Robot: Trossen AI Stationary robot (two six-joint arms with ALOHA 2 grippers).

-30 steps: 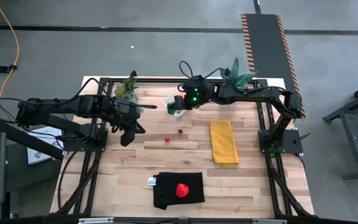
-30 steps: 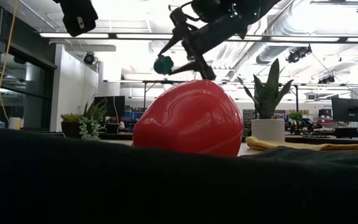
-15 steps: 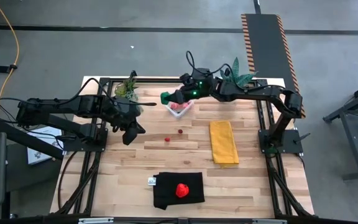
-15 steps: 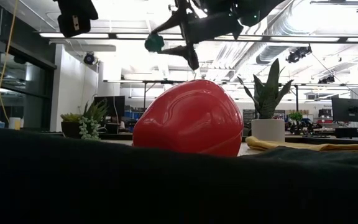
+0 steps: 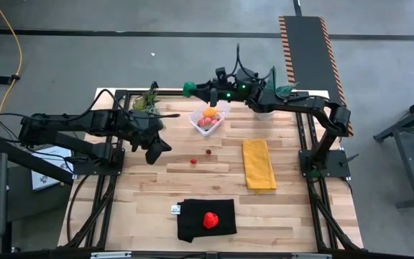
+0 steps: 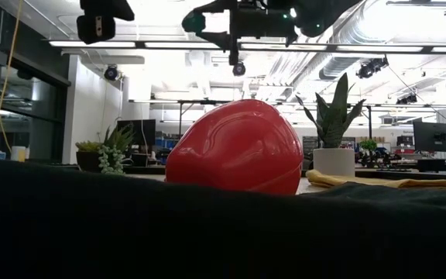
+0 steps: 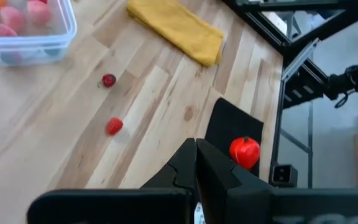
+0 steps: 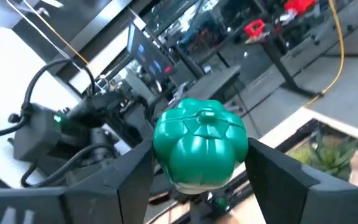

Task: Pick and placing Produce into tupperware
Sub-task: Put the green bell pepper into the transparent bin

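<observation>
My right gripper is shut on a green toy pepper, high over the table's far edge, to the left of the tupperware. The clear tub stands on the wood and holds an orange piece and some pink and red ones. Two small red berries lie on the bare wood. A red toy pepper rests on a black cloth near the front edge. My left gripper hangs shut above the table's left part, touching nothing. My right gripper pinches the green pepper between its two fingers, one on each opposite side. The fingers lie about level and point toward the table's left. The pepper is lifted well clear of the table.
A folded yellow cloth lies right of centre. A small potted plant stands at the far left and a taller one in a white pot at the far right. Black frame rails run along the table's edges.
My right gripper has risen from over the tupperware and tipped up from slanting down to about level. It has swung toward the table's far edge with the green pepper still between its fingers. My left gripper has rolled a little in place.
</observation>
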